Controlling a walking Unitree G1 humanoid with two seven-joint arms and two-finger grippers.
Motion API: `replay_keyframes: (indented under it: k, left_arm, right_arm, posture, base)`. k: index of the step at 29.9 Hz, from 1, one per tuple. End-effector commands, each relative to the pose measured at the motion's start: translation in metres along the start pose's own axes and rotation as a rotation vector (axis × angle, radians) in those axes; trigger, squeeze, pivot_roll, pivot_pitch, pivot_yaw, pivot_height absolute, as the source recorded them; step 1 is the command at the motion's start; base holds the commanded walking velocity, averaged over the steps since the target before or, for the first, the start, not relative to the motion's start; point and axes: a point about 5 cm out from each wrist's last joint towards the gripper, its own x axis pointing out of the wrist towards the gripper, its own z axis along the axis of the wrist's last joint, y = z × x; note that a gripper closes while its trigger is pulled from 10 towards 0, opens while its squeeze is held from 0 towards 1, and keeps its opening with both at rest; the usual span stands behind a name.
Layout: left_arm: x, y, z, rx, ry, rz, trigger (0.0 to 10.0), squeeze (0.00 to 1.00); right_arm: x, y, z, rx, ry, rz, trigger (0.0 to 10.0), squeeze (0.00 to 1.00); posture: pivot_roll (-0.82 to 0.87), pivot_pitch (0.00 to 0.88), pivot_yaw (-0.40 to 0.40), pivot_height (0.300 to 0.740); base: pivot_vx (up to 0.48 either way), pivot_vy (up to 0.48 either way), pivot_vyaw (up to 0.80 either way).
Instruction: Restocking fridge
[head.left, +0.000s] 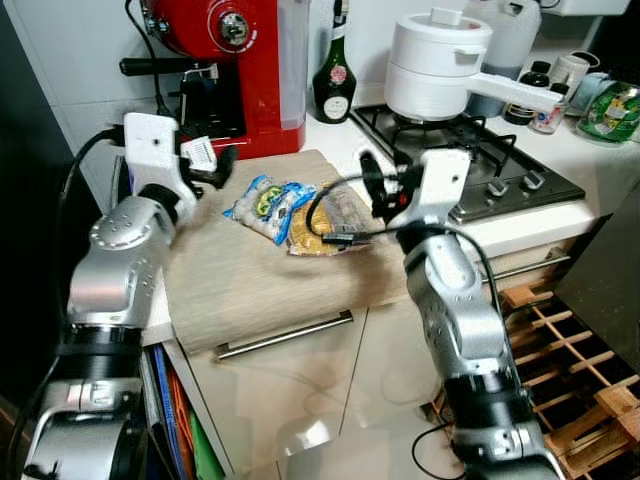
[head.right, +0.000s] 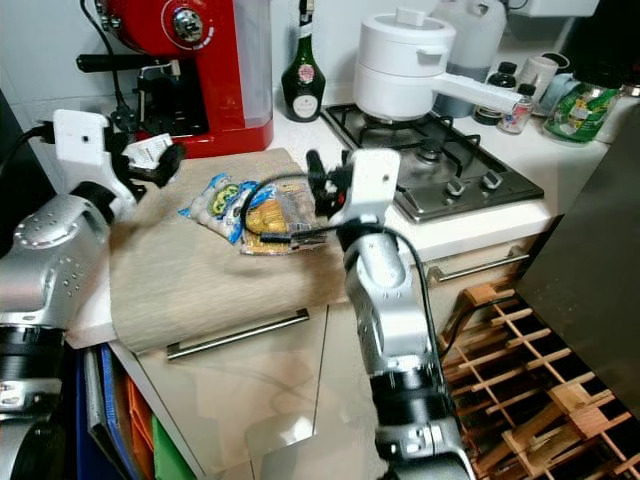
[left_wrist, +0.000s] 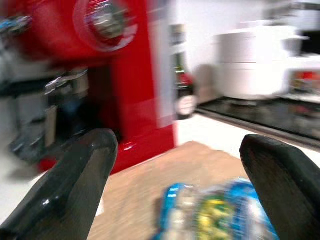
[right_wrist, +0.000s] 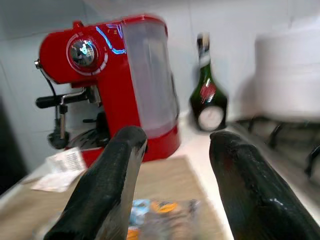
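Two food packs lie side by side on the beige worktop (head.left: 240, 285): a blue and white pack (head.left: 262, 205) and a clear yellow pack (head.left: 325, 225). My left gripper (head.left: 215, 165) hovers just left of the blue pack, open and empty. In the left wrist view the blue pack (left_wrist: 215, 215) lies low between the spread fingers (left_wrist: 75, 180). My right gripper (head.left: 378, 190) hangs at the right edge of the yellow pack, open and empty. In the right wrist view that yellow pack (right_wrist: 160, 212) sits below the gap between the fingers (right_wrist: 107, 185).
A red coffee machine (head.left: 230, 60) stands behind the packs, with a dark green bottle (head.left: 333, 75) beside it. A white pot (head.left: 440, 65) sits on the gas hob (head.left: 500, 170) to the right. Jars crowd the back right corner. A wooden rack (head.left: 570, 350) stands on the floor.
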Motion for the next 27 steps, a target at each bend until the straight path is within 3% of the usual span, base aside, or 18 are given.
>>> replay_keyframes:
  k: [1,5,15,16,18,23,27]
  left_arm:
    - [-0.004,0.003,0.005,0.049,-0.001,-0.016,10.0,0.0]
    - [-0.02,0.014,0.005,0.041,0.012,0.028,10.0,0.0]
    - [-0.037,0.011,0.002,0.024,0.022,0.025,10.0,0.0]
    - [-0.04,0.008,0.001,0.021,0.032,0.007,10.0,0.0]
    - [-0.042,0.005,0.001,0.017,0.039,-0.004,10.0,0.0]
    - [-0.044,-0.007,-0.002,-0.043,0.057,-0.082,10.0,0.0]
    - [-0.045,-0.011,-0.004,-0.043,0.071,-0.123,10.0,0.0]
  right_arm:
    - [0.005,-0.001,-0.009,0.072,0.056,0.009,10.0,0.0]
    - [0.022,0.0,-0.01,0.193,0.12,0.024,10.0,0.0]
    - [0.036,-0.002,-0.011,0.325,0.18,0.035,10.0,0.0]
    - [0.04,-0.002,-0.013,0.445,0.211,0.04,10.0,0.0]
    - [0.041,-0.002,-0.015,0.493,0.243,0.039,10.0,0.0]
    - [0.043,-0.004,-0.017,0.536,0.282,0.021,10.0,0.0]
    - [0.041,-0.005,-0.026,0.54,0.36,-0.006,10.0,0.0]
  posture:
    - [0.0,0.0,-0.001,0.74]
    - [0.04,0.0,-0.027,0.74]
    - [0.08,0.004,-0.047,0.74]
    - [0.08,0.006,-0.05,0.74]
    - [0.08,0.008,-0.052,0.74]
    - [0.08,0.01,-0.057,0.74]
    - [0.08,0.014,-0.059,0.74]
  base:
    - [0.0,0.0,0.0]
    - [0.0,0.0,0.0]
    - [0.0,0.0,0.0]
    - [0.0,0.0,0.0]
    - [0.0,0.0,0.0]
    - [0.0,0.0,0.0]
    - [0.0,0.0,0.0]
